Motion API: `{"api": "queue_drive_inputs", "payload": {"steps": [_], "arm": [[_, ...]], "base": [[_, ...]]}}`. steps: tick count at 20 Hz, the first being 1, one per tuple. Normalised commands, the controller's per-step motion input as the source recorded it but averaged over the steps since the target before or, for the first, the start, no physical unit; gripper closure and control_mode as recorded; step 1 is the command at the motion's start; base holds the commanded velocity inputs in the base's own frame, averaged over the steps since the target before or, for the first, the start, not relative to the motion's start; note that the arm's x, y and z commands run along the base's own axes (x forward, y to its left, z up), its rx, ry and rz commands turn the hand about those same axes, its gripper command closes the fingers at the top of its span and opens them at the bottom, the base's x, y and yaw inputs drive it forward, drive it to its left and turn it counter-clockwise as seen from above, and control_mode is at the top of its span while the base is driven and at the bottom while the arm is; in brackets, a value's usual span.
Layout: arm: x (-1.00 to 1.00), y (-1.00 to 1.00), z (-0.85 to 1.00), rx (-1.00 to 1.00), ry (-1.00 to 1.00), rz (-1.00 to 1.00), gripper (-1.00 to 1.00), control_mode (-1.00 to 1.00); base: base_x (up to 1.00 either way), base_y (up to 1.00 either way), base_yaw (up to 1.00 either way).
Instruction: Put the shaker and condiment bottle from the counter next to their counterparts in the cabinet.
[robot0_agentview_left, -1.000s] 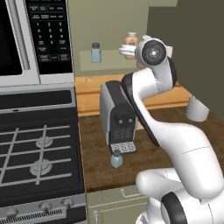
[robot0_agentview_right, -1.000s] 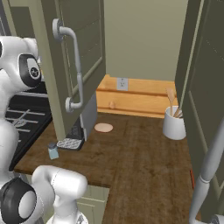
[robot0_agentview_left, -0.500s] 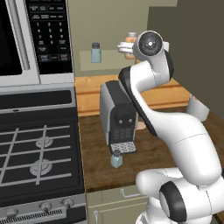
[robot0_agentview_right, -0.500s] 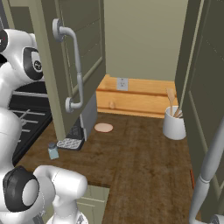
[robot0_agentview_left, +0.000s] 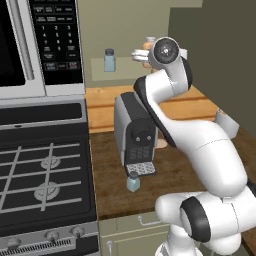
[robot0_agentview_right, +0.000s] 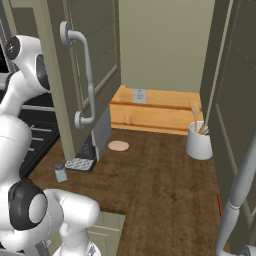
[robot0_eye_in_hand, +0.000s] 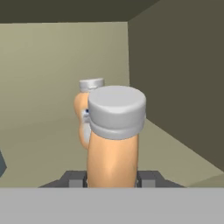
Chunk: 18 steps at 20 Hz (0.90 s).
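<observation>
Two orange-tan bottles now meet inside the cabinet (robot0_eye_in_hand: 175, 78).
The end effector (robot0_eye_in_hand: 113, 178) grips the condiment bottle (robot0_eye_in_hand: 113, 144) by its middle, just before its counterpart (robot0_eye_in_hand: 85, 109); it looks light, rigid and smooth. The shaker (robot0_agentview_left: 133, 182) waits on the tabletop (robot0_agentview_right: 165, 175).

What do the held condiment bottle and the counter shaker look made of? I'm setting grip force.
The condiment bottle in the gripper looks like smooth matte orange-tan plastic with a pale grey cap, opaque and without glints, though ceramic is possible. The shaker on the counter looks like glass: pale blue, see-through, under a dark cap.
</observation>
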Motion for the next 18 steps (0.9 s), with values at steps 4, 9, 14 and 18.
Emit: {"api": "queue_drive_inputs", "payload": {"steps": [4, 9, 14, 18], "arm": [[0.45, 0.0, -0.03, 0.0, 0.0, 0.0, 1.0, -1.0], [0.41, 0.0, -0.05, 0.0, 0.01, 0.0, 1.0, -1.0], [0.33, 0.0, -0.14, 0.0, 0.04, 0.0, 1.0, -1.0], [0.37, 0.0, -0.15, 0.0, 0.03, 0.0, 1.0, -1.0]], "base": [[0.0, 0.0, 0.0], [0.0, 0.0, 0.0], [0.0, 0.0, 0.0], [0.0, 0.0, 0.0]]}}
